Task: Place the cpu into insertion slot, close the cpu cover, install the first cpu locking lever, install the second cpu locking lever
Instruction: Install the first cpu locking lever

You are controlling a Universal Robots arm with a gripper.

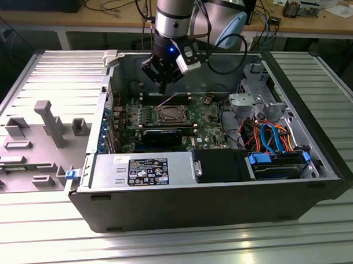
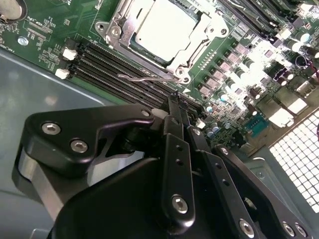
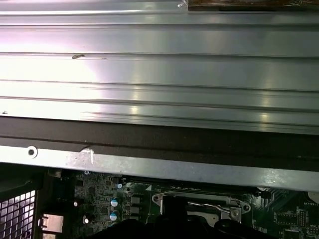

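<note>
One tool (image 1: 163, 80), hanging over the open case (image 1: 225, 211), just past the far edge of the board (image 1: 211, 116) in the exterior view. Fingers (image 2: 180, 130) pressed together in the second wrist view, nothing between them. Cpu (image 2: 162, 26) already seated in the slot (image 2: 119, 42), pale metal top showing through the cover (image 2: 199, 37), which lies flat over it. Same socket, small and dark, mid-board in the exterior view (image 1: 169, 114). Thin wire lever (image 2: 144, 76) running along the socket edge nearest the fingertips, parallel to the memory slots (image 2: 114, 67); latched or loose, cannot tell. From the tool, socket straight ahead of the fingertips and a little below, nearer the exterior camera than the tool. Lever's long axis crossing the line of the fingers. Case rim (image 3: 159, 167) and ribbed desk (image 3: 159, 74) in the first wrist view, socket corner (image 3: 234, 211) peeping beneath.
</note>
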